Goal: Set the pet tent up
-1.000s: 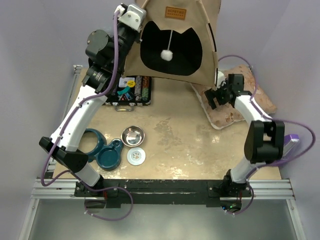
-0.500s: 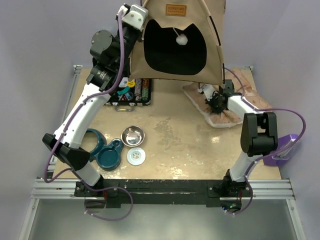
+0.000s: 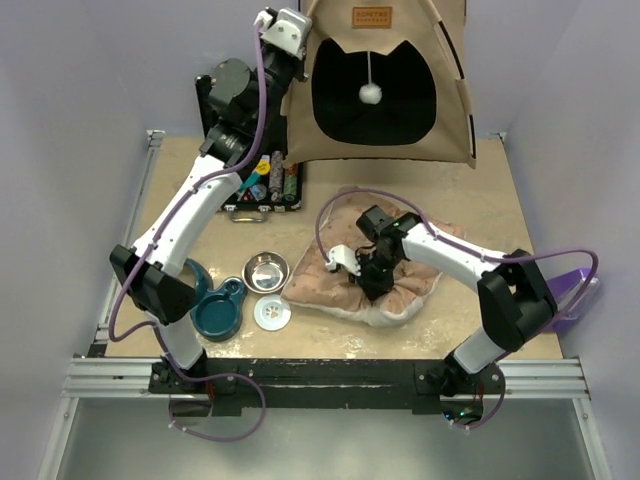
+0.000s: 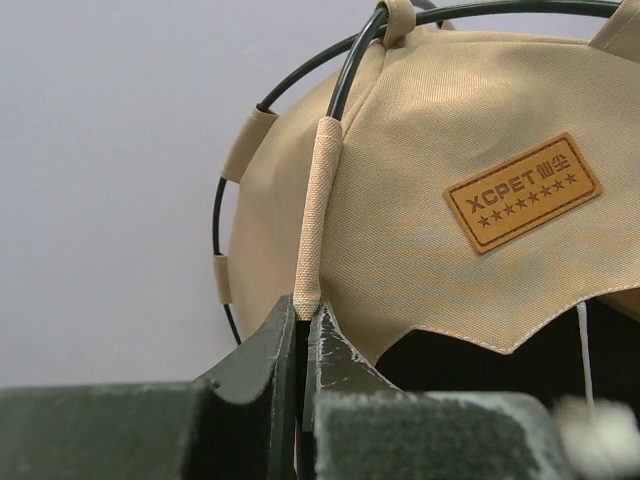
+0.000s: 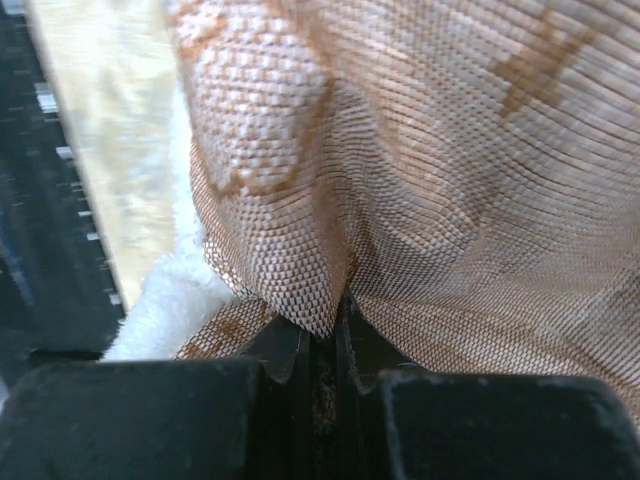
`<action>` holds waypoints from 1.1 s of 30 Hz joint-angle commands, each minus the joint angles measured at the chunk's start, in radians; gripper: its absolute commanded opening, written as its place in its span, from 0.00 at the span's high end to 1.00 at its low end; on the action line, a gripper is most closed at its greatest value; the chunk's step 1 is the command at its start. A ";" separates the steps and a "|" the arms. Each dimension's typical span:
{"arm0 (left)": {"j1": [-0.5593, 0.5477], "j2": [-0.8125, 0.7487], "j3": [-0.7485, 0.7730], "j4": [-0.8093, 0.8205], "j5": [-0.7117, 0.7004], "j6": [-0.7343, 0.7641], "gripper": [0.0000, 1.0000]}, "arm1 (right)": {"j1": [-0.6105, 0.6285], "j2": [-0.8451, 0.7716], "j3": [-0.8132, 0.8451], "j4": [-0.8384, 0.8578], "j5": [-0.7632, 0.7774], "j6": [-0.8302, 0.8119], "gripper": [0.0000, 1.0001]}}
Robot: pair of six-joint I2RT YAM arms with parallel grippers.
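The beige, mottled tabletop (image 3: 330, 215) carries everything here but the tent. Above its far edge, between the middle and the far right corner, is the pet tent (image 3: 452, 120), a tan canvas teepee with a black lining. It is upright, its cat-head-shaped doorway (image 3: 400, 115) faces the near edge, and its hem is held clear of the surface. The left gripper (image 4: 303, 318) is clamped on the tent's left seam, its dark jaws pinching the bottom of a tan fabric sleeve (image 4: 312, 210) through which a thin black pole (image 4: 347, 75) runs. Next in size, a beige leaf-patterned pillow (image 3: 320, 285) with a white fleecy underside lies flat near the middle of the near edge, well apart from the tent. The right gripper (image 5: 325, 325) is pressed down on it, jaws closed tight on a pinched fold of its woven cover. A black open case (image 3: 262, 185) of colourful small items sits towards the far left corner, just beside the tent's left hem. By the near left corner is a teal round dish (image 3: 215, 312), with a shiny steel bowl (image 3: 266, 271) and a white round disc (image 3: 272, 313) just beside it, between the dish and the pillow. On the tent, a small brown label patch (image 4: 522, 192) reads XCPET above a row of stars, and a white pom-pom (image 3: 372, 94) hangs on a string in the doorway.
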 commanded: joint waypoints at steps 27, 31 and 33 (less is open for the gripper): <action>-0.002 -0.054 -0.399 0.124 0.395 -0.191 0.09 | 0.341 -0.178 0.109 0.132 -0.041 0.279 0.18; 0.070 -0.223 -0.437 -0.089 0.392 -0.249 0.04 | 0.285 -0.302 0.100 0.144 -0.032 0.261 0.09; 0.111 -0.296 -0.451 -0.227 0.392 -0.260 0.03 | 0.264 -0.415 0.083 0.170 0.000 0.206 0.04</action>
